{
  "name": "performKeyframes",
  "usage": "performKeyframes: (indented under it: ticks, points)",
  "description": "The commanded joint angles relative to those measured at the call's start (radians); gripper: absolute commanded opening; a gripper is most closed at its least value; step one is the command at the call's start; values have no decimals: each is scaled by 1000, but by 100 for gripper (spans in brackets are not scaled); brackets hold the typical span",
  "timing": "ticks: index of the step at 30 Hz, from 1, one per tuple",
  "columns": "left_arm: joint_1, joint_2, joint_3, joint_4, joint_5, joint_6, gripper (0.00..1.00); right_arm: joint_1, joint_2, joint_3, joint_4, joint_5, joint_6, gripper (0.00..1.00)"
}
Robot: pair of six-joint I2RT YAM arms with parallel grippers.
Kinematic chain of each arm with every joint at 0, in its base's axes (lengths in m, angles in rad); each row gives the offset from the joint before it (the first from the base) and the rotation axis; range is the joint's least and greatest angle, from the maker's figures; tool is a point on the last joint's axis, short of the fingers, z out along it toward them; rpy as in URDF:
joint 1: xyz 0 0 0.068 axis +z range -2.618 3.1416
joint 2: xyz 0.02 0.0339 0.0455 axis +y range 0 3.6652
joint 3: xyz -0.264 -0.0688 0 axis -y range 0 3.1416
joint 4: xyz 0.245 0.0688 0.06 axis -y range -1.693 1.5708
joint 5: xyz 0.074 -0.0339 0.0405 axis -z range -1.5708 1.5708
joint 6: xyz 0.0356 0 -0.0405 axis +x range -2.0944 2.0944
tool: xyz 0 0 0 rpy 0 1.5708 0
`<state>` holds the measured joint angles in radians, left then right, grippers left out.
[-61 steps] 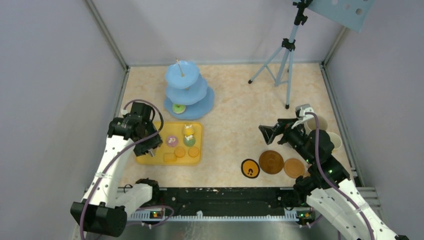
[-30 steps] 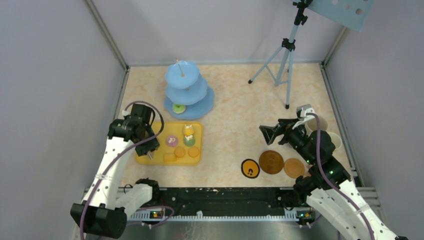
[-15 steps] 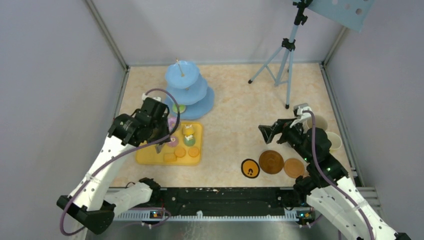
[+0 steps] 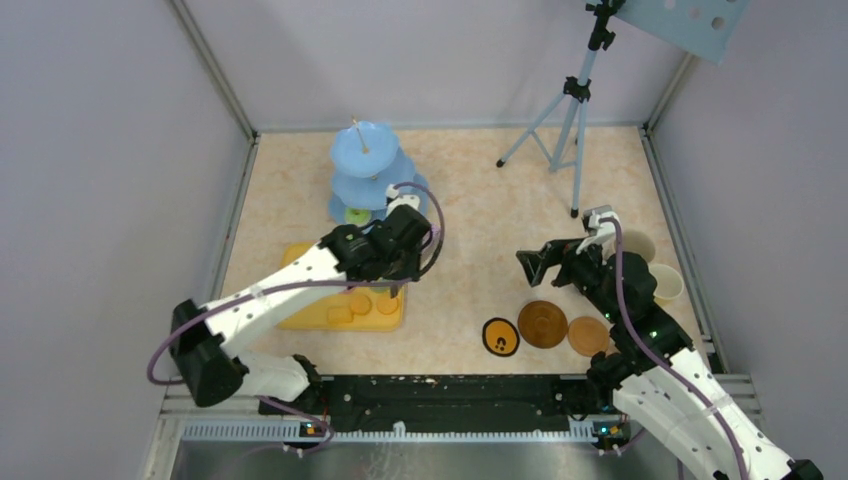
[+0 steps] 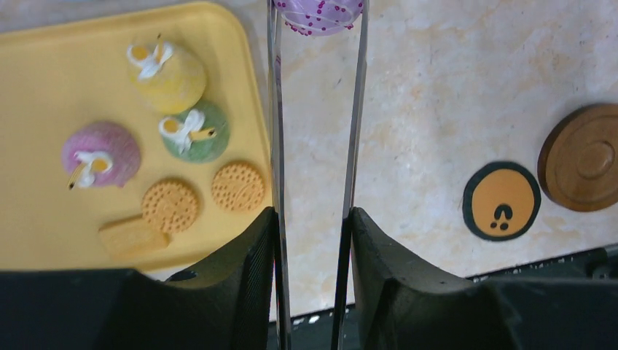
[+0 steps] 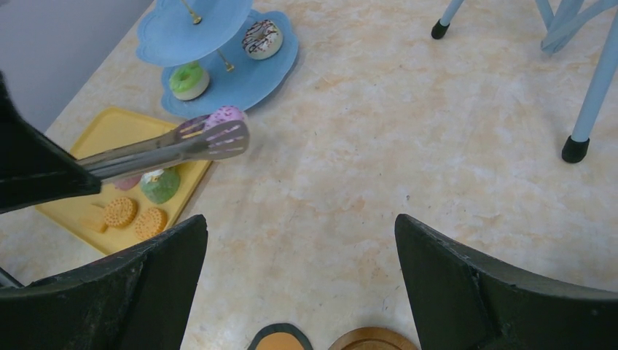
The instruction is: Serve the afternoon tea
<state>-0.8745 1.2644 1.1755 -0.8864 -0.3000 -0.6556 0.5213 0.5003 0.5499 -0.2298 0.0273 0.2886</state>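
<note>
My left gripper [image 5: 311,215] is shut on the long metal tongs [image 5: 315,138]. The tongs pinch a purple sprinkled pastry [image 5: 318,10] at their tip, above the table just right of the yellow tray [image 5: 51,80]. In the right wrist view that pastry [image 6: 224,117] hangs near the light-blue stand [image 6: 240,84], which holds a green donut [image 6: 189,79] and a chocolate one [image 6: 261,38]. Yellow [image 5: 166,67], green [image 5: 193,131] and purple [image 5: 100,152] pastries and orange cookies [image 5: 170,205] lie on the tray. My right gripper [image 6: 300,226] is open and empty above the coasters [image 4: 542,324].
An orange-and-black coaster [image 4: 500,336] lies left of two brown ones. Two mugs [image 4: 636,245] stand at the right wall behind my right arm. A blue tripod [image 4: 570,110] stands at the back right. Grey walls close in the table on three sides.
My left arm has swung from left of the tray to its right side, carrying the tongs with the purple pastry toward the stand. The right arm has barely moved.
</note>
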Motion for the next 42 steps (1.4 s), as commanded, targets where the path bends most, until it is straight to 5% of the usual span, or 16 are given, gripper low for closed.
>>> performKeyframes:
  ticks: [1,7,20,42]
  points:
    - [-11,165,124,155,-113,50,35,9,-2,38,11,15,-7,97]
    - [16,286,228,60,-238,45,35,8,-8,35,12,13,-5,97]
    - [193,290,216,91,-81,79,36,9,-34,18,24,-5,0,97]
    - [212,305,214,68,-119,86,56,8,-56,22,11,3,3,97]
